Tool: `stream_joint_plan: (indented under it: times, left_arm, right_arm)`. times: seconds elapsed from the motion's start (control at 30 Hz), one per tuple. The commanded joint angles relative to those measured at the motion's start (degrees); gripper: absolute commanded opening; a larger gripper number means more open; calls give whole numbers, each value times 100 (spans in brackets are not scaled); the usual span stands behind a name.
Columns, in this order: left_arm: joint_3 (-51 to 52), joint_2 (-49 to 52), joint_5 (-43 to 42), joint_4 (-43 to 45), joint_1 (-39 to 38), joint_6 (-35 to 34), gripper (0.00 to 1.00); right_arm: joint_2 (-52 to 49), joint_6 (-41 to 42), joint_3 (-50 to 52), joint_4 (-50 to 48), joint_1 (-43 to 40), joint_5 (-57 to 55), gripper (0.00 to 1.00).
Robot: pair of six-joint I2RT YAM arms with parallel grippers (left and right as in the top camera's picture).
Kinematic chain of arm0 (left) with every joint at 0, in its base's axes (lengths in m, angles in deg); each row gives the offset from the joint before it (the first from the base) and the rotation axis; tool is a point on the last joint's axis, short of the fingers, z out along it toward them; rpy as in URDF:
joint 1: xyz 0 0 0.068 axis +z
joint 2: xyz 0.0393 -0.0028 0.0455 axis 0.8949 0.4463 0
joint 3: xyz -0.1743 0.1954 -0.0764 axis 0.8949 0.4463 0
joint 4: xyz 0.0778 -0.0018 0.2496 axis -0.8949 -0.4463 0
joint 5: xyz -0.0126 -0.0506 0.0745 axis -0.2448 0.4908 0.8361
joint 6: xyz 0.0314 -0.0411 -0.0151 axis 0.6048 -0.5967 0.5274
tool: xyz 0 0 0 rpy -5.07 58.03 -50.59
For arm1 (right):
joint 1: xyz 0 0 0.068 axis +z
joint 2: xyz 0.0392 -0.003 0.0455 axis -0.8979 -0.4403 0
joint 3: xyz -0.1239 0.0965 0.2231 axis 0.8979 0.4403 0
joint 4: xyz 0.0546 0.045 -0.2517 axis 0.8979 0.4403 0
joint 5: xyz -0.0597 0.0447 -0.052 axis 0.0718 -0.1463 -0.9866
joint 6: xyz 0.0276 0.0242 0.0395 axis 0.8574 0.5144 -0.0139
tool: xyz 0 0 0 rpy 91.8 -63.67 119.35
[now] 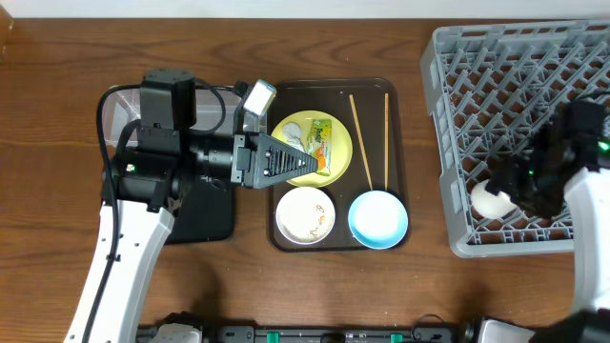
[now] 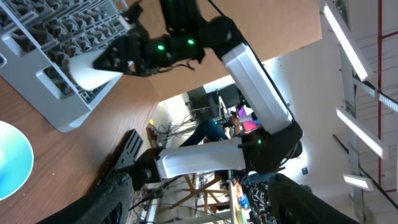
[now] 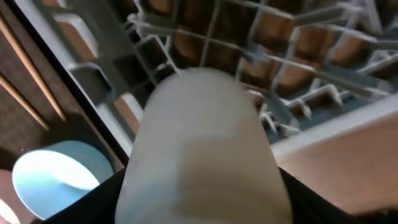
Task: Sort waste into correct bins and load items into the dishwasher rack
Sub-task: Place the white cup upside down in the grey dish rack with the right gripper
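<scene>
My right gripper (image 1: 507,191) is opening around the small white cup (image 1: 491,201) over the front-left corner of the grey dishwasher rack (image 1: 534,57). In the right wrist view the cup (image 3: 199,137) fills the middle between the fingers (image 3: 199,205), above the rack (image 3: 292,93). My left gripper (image 1: 307,162) is open and empty, lying sideways over the pale-yellow plate (image 1: 338,157), which carries the yellow-green wrapper (image 1: 319,143). The white bowl (image 1: 305,215), the light-blue bowl (image 1: 377,218) and the chopsticks (image 1: 362,143) lie on the brown tray (image 1: 400,95).
The clear tub (image 1: 111,114) sits at the left, partly under my left arm. The black tray (image 1: 205,217) lies in front of it. The left wrist view looks sideways at the right arm with the cup (image 2: 93,71) and the blue bowl's edge (image 2: 12,165).
</scene>
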Motion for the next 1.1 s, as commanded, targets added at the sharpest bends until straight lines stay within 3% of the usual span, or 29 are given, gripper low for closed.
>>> stream_joint_plan:
  times: [0.0, 0.07, 0.27, 0.47, 0.57, 0.7, 0.8, 0.87, 0.93, 1.07]
  left_arm:
    - [-50, -11, -55, 9, -17, 33, 73]
    - [-50, -11, -55, 9, -17, 33, 73]
    - [-50, -11, -55, -11, -17, 33, 73]
    - [-50, -11, -57, -13, -17, 31, 72]
    - [-50, -11, -50, -11, -17, 35, 73]
    - [-48, -11, 197, -17, -17, 33, 72]
    - [-46, -13, 509, -179, -17, 35, 72]
    - [-46, -13, 960, -461, -44, 46, 69]
    - [-46, -24, 1845, -935, -190, 258, 67]
    - [-46, -11, 5034, -2026, -990, 369, 67]
  right_arm:
    - [-149, 149, -59, -238, 205, -9, 74]
    - [-142, 216, -63, -337, 286, -9, 76]
    - [-116, 234, -66, -391, 356, -11, 63]
    - [28, -63, -133, -354, 354, 361, 79]
    - [348, -713, -306, -341, 354, 1663, 78]
    - [927, -439, -341, -214, 356, 1679, 70]
    - [1263, -439, -341, -122, 356, 1519, 69]
    - [1429, -461, -339, -83, 356, 1493, 69]
    - [1600, -815, -339, -81, 361, 1878, 75]
    - [1847, -1117, -339, -85, 361, 2538, 81]
